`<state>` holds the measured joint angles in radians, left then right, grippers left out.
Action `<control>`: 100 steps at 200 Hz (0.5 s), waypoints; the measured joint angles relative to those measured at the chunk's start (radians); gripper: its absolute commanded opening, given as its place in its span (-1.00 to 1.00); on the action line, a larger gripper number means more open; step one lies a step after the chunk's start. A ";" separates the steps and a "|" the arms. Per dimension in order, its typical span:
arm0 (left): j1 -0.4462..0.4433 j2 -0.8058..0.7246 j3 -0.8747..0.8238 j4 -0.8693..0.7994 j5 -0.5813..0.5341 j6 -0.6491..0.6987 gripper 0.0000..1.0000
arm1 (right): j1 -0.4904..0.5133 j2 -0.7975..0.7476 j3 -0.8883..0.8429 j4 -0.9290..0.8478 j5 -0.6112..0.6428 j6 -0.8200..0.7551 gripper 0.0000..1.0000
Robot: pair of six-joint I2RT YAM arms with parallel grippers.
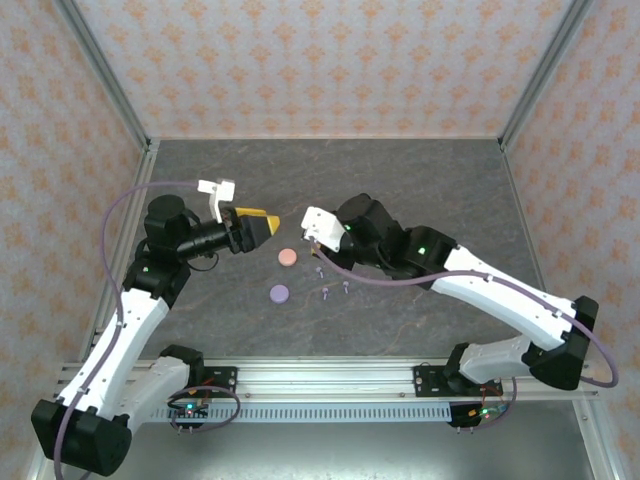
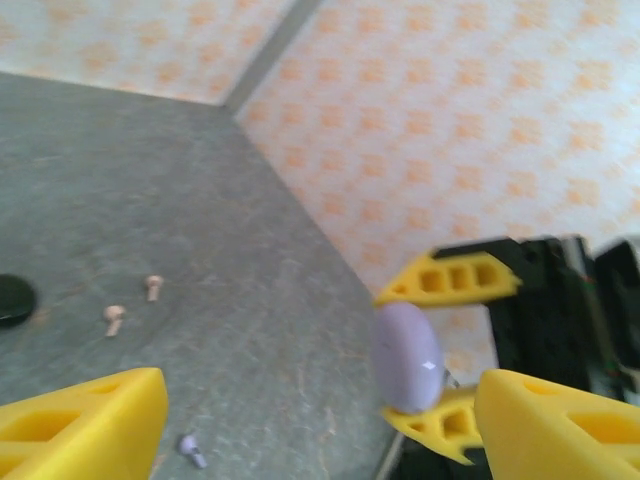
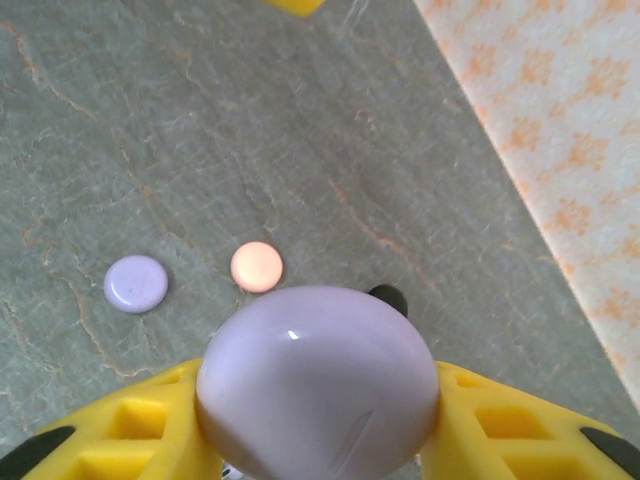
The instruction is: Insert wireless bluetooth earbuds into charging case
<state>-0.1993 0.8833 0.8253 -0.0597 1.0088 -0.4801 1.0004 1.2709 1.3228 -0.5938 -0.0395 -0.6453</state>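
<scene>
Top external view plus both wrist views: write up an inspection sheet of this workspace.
Surface: grey marbled tabletop, flat.
Job's things: lavender case in the right hand; pink disc, lavender disc and black disc on the table; small earbuds scattered near them.
Clutter: nothing seen.
Hands: left hand open, empty; right hand shut on the lavender case.
Cables: purple cable looping along each arm.
Surroundings: patterned walls on three sides.

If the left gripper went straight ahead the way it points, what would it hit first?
Probably the lavender case held in the right gripper, directly ahead of the left gripper; depth is unclear.
</scene>
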 measured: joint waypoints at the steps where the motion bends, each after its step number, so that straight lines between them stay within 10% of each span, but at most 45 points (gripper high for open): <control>1: -0.005 0.000 0.002 0.000 0.003 0.003 0.55 | 0.000 -0.001 -0.001 0.001 0.000 -0.001 -0.11; 100: -0.219 0.129 0.085 -0.062 0.050 0.107 0.28 | 0.000 -0.023 -0.045 0.047 -0.005 -0.041 -0.11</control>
<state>-0.4187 1.0122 0.9100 -0.1215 1.0588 -0.3729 1.0008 1.2476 1.2778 -0.5468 -0.0441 -0.6861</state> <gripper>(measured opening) 0.657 0.448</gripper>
